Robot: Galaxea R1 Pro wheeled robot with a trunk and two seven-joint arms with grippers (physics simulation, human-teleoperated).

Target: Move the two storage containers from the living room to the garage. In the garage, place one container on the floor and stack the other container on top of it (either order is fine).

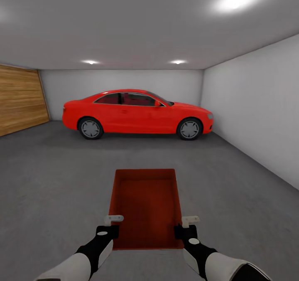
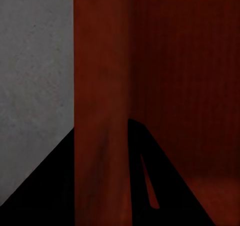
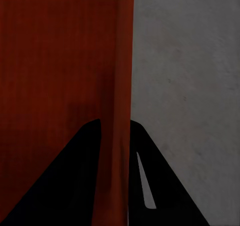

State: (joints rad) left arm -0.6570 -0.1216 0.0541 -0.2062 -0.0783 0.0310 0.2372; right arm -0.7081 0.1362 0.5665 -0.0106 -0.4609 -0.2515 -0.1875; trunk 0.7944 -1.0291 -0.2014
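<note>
Carrying item: one storage container (image 1: 145, 206), orange-red, open top up, held level between both arms at 6 o'clock above the garage floor (image 1: 50, 181), presumably so it can be set down flat. Left end effector (image 1: 109, 225) clamped on the left wall, a finger each side; right end effector (image 1: 187, 227) likewise closed on the right wall. Red car (image 1: 137, 114) at 12 o'clock, well apart

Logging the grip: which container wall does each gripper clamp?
Left gripper clamps the storage container's left side wall, right gripper the right wall, fingers straddling each.
</note>
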